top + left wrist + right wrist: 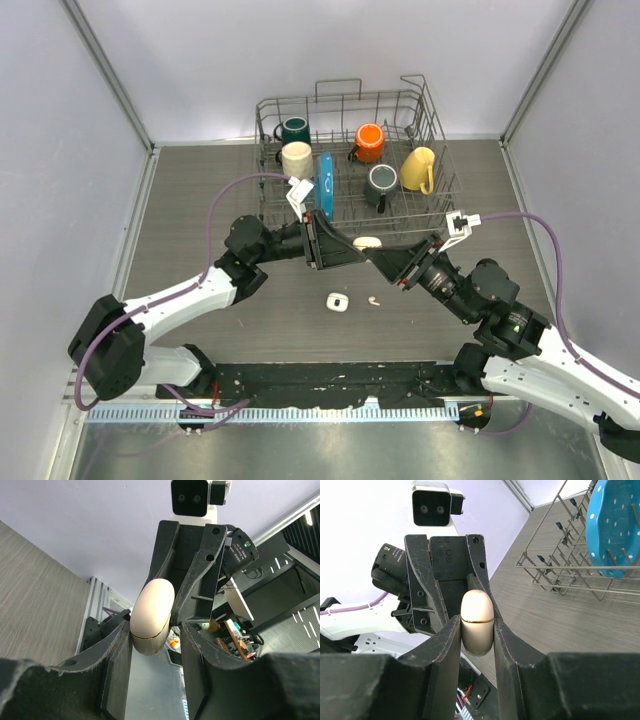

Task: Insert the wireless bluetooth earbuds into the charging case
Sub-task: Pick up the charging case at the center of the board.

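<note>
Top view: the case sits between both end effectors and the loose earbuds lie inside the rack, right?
Not quite. The earbuds lie on the table in front of the rack, not inside it, as the top view shows. The case does sit between the left end effector and the right end effector.

Wire dish rack (390, 95) just beyond left gripper (358, 243) | holds teal mug (294, 129), cream mug (296, 158), orange mug (369, 141), grey mug (380, 184), yellow mug (419, 168) | blue dotted plate (324, 182) upright, nearest that gripper | table (200, 200) beneath
</note>
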